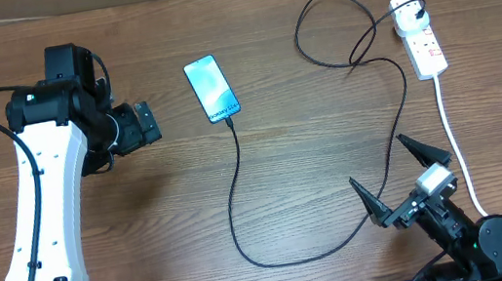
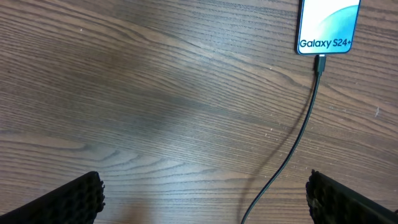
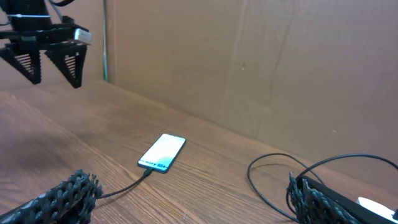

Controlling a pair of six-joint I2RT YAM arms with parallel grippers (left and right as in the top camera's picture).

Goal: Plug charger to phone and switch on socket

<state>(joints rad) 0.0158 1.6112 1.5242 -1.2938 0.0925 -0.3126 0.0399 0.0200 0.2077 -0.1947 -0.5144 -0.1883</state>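
Black, wide-spread and empty, the right gripper (image 1: 376, 159) hovers near the front right corner of the wooden table (image 1: 310, 142), its jaws gaping with nothing between them. Beyond it, toward the far right corner, lies the socket (image 1: 426, 45), a white power strip whose long axis runs from the far edge toward the front, nearly in line with this arm's reach. Its thick white cord (image 1: 455, 141) trails frontward past the gripper. The white adapter (image 1: 405, 8) sits in the strip's far end, and from it the charger (image 1: 235, 192) loops across the table to the phone (image 1: 211, 89), where the plug tip (image 2: 320, 63) looks already seated in the near short edge. The left gripper (image 1: 143, 124), likewise fully spread and holding nothing, sits just left of the phone, well apart from the strip. The switch's state is too small to read, but if it remains to be pressed, the right arm is plainly the nearer.
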